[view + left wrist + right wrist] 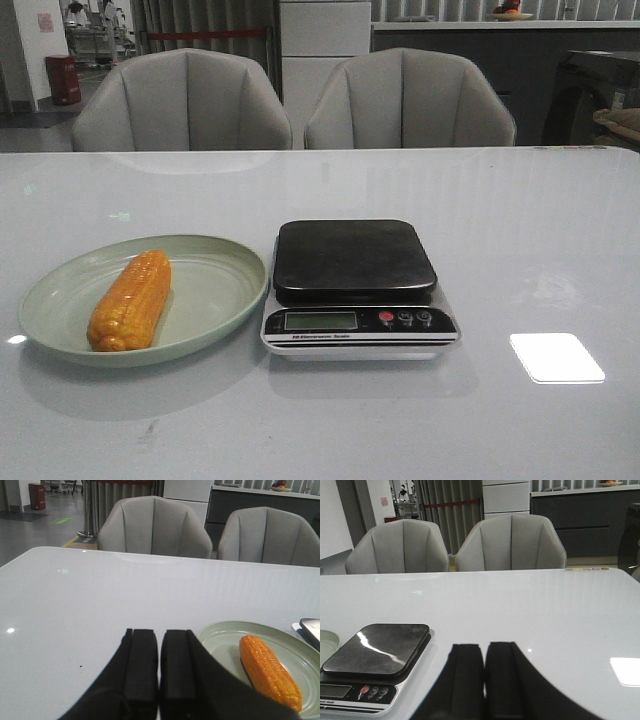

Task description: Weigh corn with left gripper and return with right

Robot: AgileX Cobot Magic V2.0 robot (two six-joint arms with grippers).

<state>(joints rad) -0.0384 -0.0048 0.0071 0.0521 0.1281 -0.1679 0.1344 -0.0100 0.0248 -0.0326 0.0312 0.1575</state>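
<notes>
Both sets of jaws pressed together, empty. Open left gripper [159, 680] wide, then grab corn [130, 299] mid-cob, at 9 o'clock from scale [357, 288].

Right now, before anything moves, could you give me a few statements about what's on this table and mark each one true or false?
1. The corn lies on the pale green plate. True.
2. The scale has the corn on its platform. False: the platform is bare.
3. The left gripper is holding the corn. False: its jaws are shut on nothing, and the corn lies apart from it on the plate.
4. The scale sits to the right of the plate in the front view. True.
5. The right gripper is wide open. False: its jaws are shut, with nothing between them.
</notes>
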